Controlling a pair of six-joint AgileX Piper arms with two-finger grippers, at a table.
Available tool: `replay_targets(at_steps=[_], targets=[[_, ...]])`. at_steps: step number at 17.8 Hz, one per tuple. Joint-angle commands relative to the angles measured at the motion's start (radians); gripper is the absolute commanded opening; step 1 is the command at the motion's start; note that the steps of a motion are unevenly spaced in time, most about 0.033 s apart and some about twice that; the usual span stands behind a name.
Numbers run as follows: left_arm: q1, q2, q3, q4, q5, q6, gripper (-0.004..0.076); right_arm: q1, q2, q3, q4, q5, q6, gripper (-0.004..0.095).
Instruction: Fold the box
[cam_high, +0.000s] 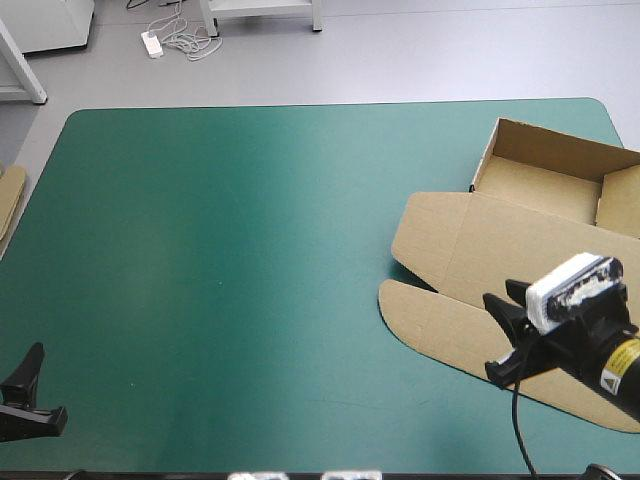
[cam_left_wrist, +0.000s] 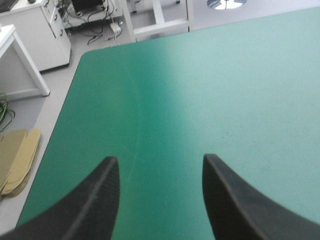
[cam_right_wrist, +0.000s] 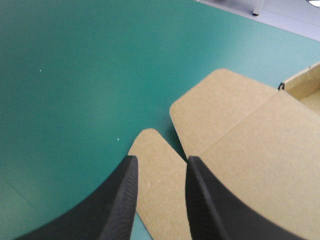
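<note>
The brown box lies at the table's right side as an open tray, its walls raised at the far right. Its lid lies flat toward the near edge, with rounded flaps on its left. My right gripper hovers open over the lid's near flap. In the right wrist view the right gripper has a small rounded flap between and under its fingers, and the wide lid panel lies beside it. My left gripper stands open at the near left corner. The left gripper is over bare teal-green cover.
More brown board shows at the table's left edge, seen in the left wrist view as stacked rounded pieces beside the table. The teal-green cover stretches bare between the two grippers.
</note>
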Motion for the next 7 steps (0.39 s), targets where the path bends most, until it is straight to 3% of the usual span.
replay_targets(at_steps=[1,4,7], targets=[[-0.002,-0.020,0.027,-0.044,-0.131,-0.011,0.0367,0.001,-0.114,0.103,-0.011,-0.066,0.026,0.0279],[-0.002,-0.020,0.080,-0.113,-0.154,-0.002,0.0367,0.001,-0.207,0.209,-0.017,-0.073,0.026,0.0276],[-0.002,-0.020,0.177,-0.151,-0.259,0.000,0.0347,0.001,-0.310,0.336,-0.071,-0.094,0.073,0.0171]])
